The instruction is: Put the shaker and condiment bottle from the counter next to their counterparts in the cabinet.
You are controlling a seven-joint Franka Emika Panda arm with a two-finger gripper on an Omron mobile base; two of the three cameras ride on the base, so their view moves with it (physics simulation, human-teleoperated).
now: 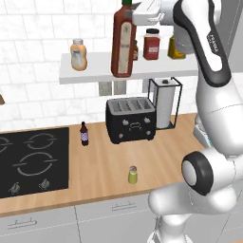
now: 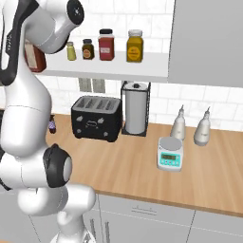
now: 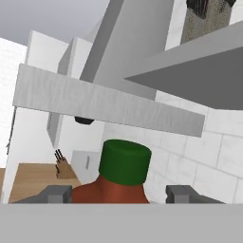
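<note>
We see the bottle [image 1: 123,42] between the jaws [image 3: 118,193]: in the hand view its green cap and red-brown shoulders sit midway between the two dark fingertips [image 3: 57,193], one on each side of the neck. We cannot make out contact at the fingertips, but the bottle hangs at the shelf's front edge with its base just at the lip, and the hand sits at its top, so we take the jaws as clenched on the bottle.

The bottle is tall and slim, red-brown, with a pale label down its front. It stands upright, slightly tilted, in front of the shelf [image 1: 95,71], right of the squat orange bottle [image 1: 79,55] on that shelf and left of the red jar [image 1: 152,44].

In the right base view the shelf also carries a small yellow-green shaker [image 2: 70,51] beside a dark jar [image 2: 87,49], then the red jar and a yellow jar [image 2: 135,46].

Below the shelf, on the desk [image 1: 104,166], the other shaker [image 1: 133,175] stands alone, in front of the toaster [image 1: 131,119]. A tiny dark bottle [image 1: 84,134] stands left of the toaster, next to the cooktop [image 1: 33,161].
</note>
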